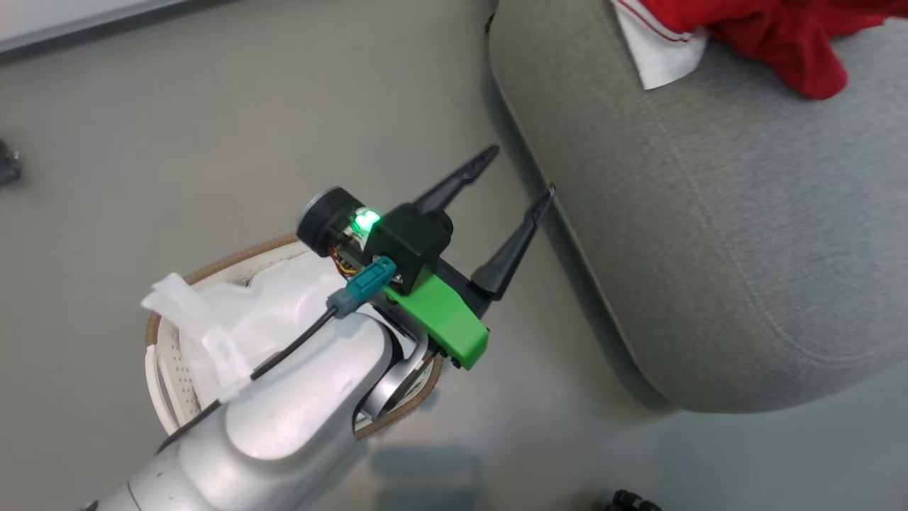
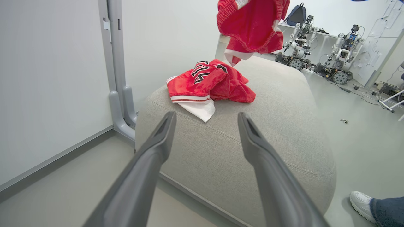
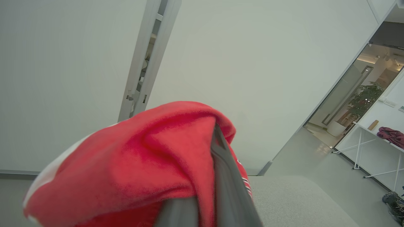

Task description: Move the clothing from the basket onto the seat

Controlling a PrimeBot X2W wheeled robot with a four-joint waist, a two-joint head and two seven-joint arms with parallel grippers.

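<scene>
Red striped fabric garment (image 2: 210,83): crumpled on the large grey upholstered seat (image 2: 252,151), near its far edge.
Second red garment (image 2: 252,25): hanging above the seat, clamped in the right gripper (image 3: 217,135).
Left gripper (image 1: 521,170): spread apart, empty, between the seat's edge and the cream perforated plastic basket (image 1: 170,376).

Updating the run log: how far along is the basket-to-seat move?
Done: one red garment lies crumpled on the seat. In hand: the right gripper is shut on a second red garment, which hangs above the seat. Left: lower and release it. The left gripper is open and empty between the seat and the basket, where the white liner shows; the arm hides part of the inside, so more may remain.
</scene>
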